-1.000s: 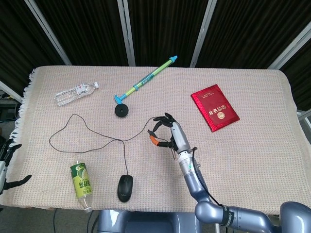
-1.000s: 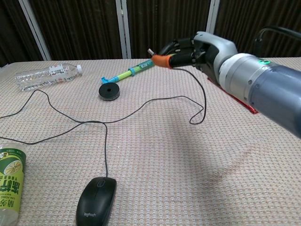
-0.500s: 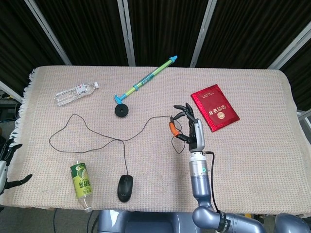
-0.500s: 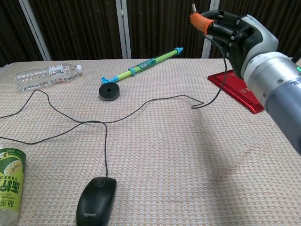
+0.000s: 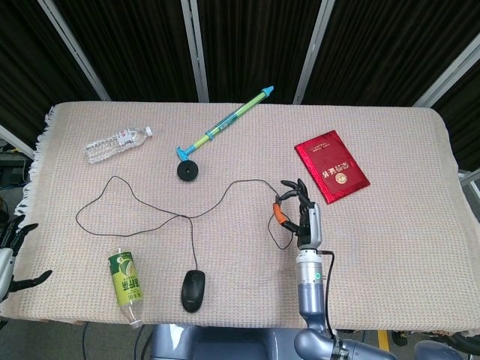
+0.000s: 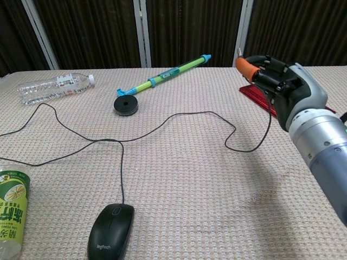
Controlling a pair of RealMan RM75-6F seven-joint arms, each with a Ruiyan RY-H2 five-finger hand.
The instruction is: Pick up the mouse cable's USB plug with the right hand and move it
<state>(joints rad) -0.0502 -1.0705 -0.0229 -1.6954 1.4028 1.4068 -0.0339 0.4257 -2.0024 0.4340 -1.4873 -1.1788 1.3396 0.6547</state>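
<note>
My right hand [image 5: 303,214] [image 6: 279,85] hangs above the cloth right of centre and pinches the USB plug [image 6: 240,54] between an orange-tipped thumb and its fingers. The thin black cable [image 5: 150,217] [image 6: 162,122] drops from the hand, loops on the cloth and runs left to the black mouse [image 5: 193,289] [image 6: 110,231] near the front edge. Only part of my left hand [image 5: 9,251] shows at the left border of the head view, off the table, fingers spread and holding nothing.
A red booklet [image 5: 331,166] lies just beyond the right hand. A green and blue pump [image 5: 224,121] and a black disc [image 5: 188,171] lie at the back. A clear bottle [image 5: 115,144] is at back left, a green-labelled bottle [image 5: 125,282] at front left.
My right hand has carried the plug to the right and then lowered toward the front, dragging the cable's end loop with it. Mouse and left hand stayed put.
</note>
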